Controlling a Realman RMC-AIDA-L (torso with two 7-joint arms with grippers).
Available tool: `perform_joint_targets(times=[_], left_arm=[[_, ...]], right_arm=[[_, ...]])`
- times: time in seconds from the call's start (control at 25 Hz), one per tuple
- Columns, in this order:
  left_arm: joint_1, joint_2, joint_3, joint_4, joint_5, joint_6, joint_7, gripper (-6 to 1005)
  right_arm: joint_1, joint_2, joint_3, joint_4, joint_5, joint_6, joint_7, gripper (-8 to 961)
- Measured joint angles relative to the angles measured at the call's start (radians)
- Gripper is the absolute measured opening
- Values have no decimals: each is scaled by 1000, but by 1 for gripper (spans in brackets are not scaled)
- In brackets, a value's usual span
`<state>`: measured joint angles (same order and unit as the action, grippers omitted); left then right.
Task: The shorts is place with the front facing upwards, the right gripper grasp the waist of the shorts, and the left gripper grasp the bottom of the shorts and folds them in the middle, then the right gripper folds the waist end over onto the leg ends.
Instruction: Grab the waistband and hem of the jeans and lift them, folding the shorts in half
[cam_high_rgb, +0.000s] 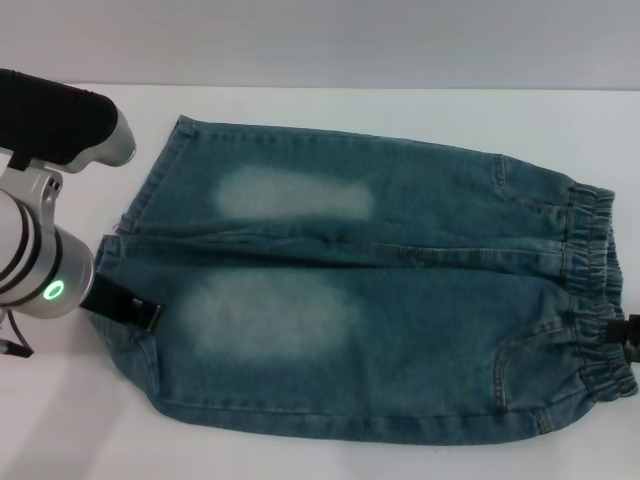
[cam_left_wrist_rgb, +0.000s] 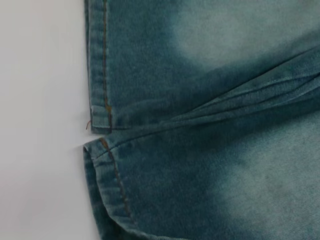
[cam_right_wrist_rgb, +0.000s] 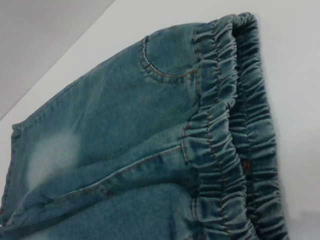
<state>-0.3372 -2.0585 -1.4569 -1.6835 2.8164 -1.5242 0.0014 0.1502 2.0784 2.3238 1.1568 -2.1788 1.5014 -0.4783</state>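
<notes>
The shorts (cam_high_rgb: 360, 300) lie flat and front up on the white table, with pale thigh patches showing. The waist of the shorts (cam_high_rgb: 597, 290) is the gathered band at the right; the right wrist view shows it close up (cam_right_wrist_rgb: 225, 125). The leg ends (cam_high_rgb: 125, 235) point left. In the left wrist view the two stitched hems (cam_left_wrist_rgb: 100, 115) meet side by side. My left gripper (cam_high_rgb: 128, 310) is low at the hem of the nearer leg, about midway along it. Only a black tip of my right gripper (cam_high_rgb: 631, 336) shows, at the waistband near the right edge.
The white table (cam_high_rgb: 60, 420) extends around the shorts on all sides. A grey wall (cam_high_rgb: 320, 40) runs behind the table's far edge. The left arm's silver wrist (cam_high_rgb: 40, 270) with a green light hangs over the table's left side.
</notes>
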Motion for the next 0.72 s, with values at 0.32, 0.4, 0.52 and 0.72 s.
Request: perform_joint_targets(times=[0.32, 0.4, 0.52, 0.72], left_arm=[[-8, 0, -11, 1, 0, -3, 1, 33], [-9, 0, -12, -1, 0, -3, 1, 33], [-11, 0, -13, -2, 0, -4, 1, 33], [-15, 0, -14, 0, 0, -4, 2, 34]], right_arm=[[1, 0, 0, -1, -18, -5, 4, 531], [2, 0, 0, -3, -19, -5, 5, 523], [2, 0, 0, -7, -19, -5, 5, 511], [8, 0, -1, -22, -17, -7, 5, 490]])
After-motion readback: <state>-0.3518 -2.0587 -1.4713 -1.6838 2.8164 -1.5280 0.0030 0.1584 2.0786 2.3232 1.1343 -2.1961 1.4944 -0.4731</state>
